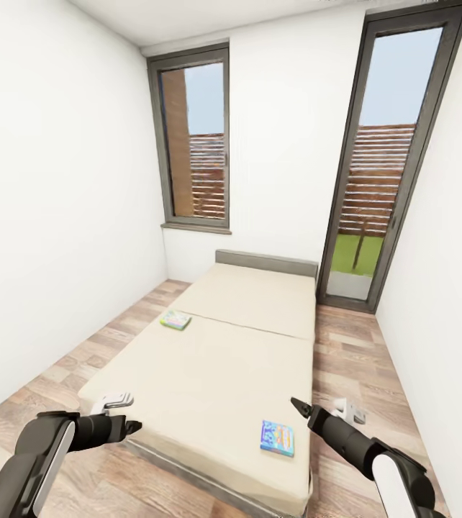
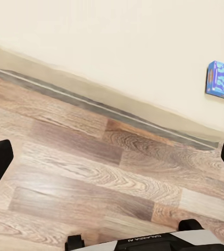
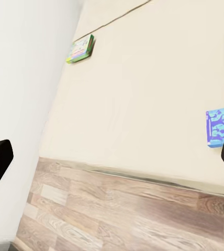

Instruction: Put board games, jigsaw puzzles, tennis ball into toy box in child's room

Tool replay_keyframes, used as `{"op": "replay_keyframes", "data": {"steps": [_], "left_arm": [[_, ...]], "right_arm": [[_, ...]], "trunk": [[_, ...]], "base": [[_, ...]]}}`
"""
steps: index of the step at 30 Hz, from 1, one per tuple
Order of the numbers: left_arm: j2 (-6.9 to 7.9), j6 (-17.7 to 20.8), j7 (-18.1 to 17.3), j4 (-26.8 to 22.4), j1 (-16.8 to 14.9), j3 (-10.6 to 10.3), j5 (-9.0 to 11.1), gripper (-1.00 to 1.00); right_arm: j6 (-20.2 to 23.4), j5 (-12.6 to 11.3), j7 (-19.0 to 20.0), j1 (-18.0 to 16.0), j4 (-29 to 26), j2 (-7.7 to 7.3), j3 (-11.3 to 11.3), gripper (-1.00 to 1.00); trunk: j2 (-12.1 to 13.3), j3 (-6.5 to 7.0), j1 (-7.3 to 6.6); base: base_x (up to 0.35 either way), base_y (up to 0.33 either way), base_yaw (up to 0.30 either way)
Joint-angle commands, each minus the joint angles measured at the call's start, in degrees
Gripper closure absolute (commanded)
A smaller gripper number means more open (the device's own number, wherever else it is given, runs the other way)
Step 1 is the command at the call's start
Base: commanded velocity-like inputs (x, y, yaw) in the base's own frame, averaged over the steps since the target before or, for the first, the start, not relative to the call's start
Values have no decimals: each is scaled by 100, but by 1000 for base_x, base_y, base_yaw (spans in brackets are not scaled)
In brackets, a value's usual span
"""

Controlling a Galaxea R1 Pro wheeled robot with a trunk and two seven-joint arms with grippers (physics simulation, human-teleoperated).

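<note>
We're at the foot of the bed (image 1: 209, 360), and the step in hand looks like collecting the two board games lying on its cream mattress. The blue board game (image 1: 278, 438) sits near the foot edge of the bed, and the green board game (image 1: 175, 319) lies farther up the mattress, by the side that runs along the white wall. The right gripper (image 1: 302, 411) hangs over the foot corner of the bed, just beside the blue box and a little short of it, nothing between its fingers; in the right wrist view the two dark fingertips stand wide apart, so it's open. The left gripper (image 1: 132, 427) hovers over the wood floor (image 1: 58, 374) just off the foot edge of the bed, well apart from both boxes, and its wrist view likewise shows the fingertips spread with nothing held. My read: the blue box is the natural first pick, so the right arm needs to reach in over the mattress, come down on the flat box and catch an edge.
</note>
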Motion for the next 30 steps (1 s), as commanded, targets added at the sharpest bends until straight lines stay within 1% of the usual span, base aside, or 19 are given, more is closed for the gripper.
{"op": "replay_keyframes", "data": {"steps": [1, 9, 30], "left_arm": [[1, 29, -13, -4, 0, 7, 7, -100], [1, 29, -13, -4, 0, 7, 7, -100], [1, 19, -13, -4, 0, 7, 7, -100]], "right_arm": [[35, -6, 43, -4, 0, 6, -17, -100], [35, -123, 44, -5, 7, -13, -17, -100], [35, -146, 45, -44, 73, -17, -26, -100]], "trunk": [[-4, -2, 2], [-4, -2, 2], [-4, -2, 2]], "base": [[0, 0, -279], [0, 0, -279], [9, 0, -279]]}}
